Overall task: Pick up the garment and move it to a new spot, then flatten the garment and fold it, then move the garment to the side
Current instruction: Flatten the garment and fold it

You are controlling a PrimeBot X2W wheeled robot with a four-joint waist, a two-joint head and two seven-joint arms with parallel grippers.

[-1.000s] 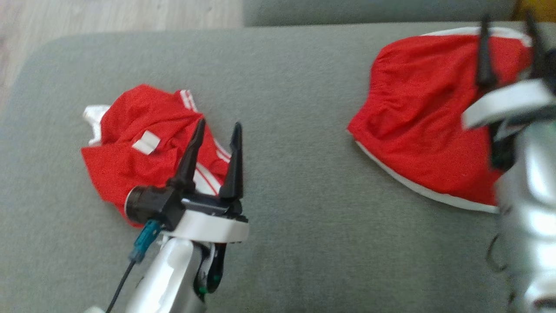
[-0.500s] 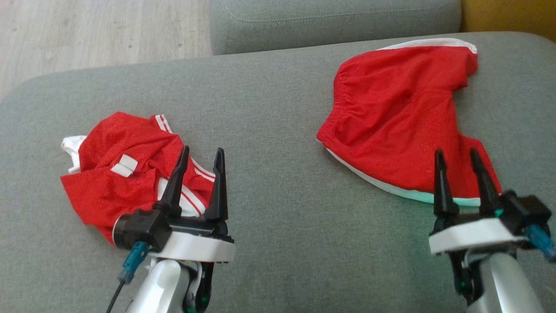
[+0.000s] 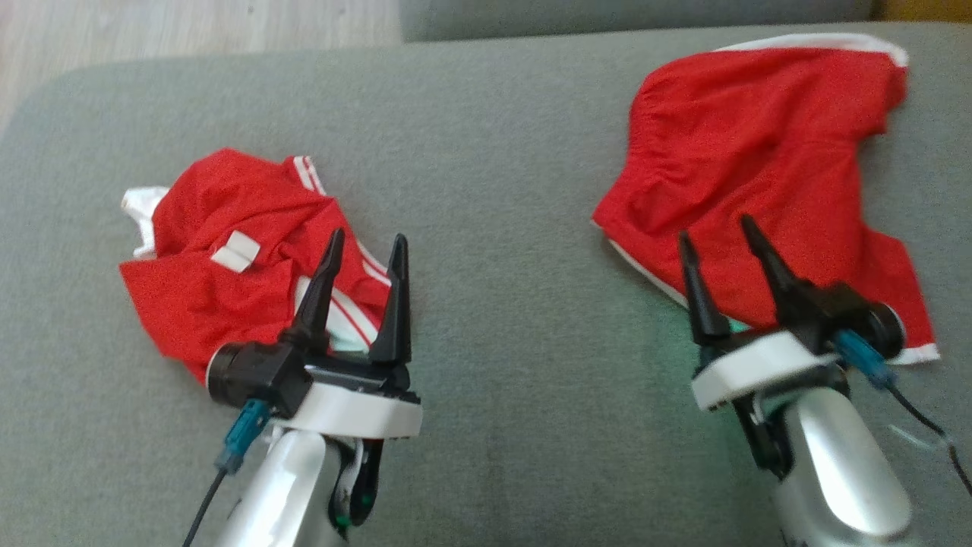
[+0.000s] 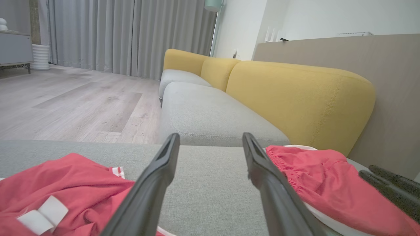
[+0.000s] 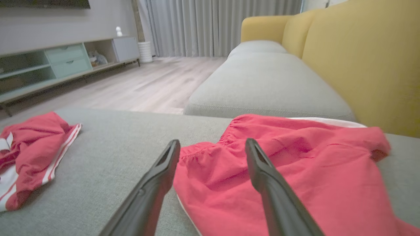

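Pick-up apparently pending. Left end effector (image 3: 367,237) open, empty, at crumpled garment (image 3: 220,289), sofa cushion's (image 3: 493,190) left side; right end effector (image 3: 715,228) likewise at spread garment (image 3: 759,144). Next: descend, pinch fabric.

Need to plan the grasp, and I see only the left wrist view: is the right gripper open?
Observer: Yes. In the head view the right gripper has its fingers apart.
Operator: Where is it pointing?
Observer: Over the shorts, at their near, white-trimmed edge. I cannot tell whether it is touching them.
Operator: And mine, from above?
Observer: The left gripper is open too, straddling the striped right edge of the crumpled garment.
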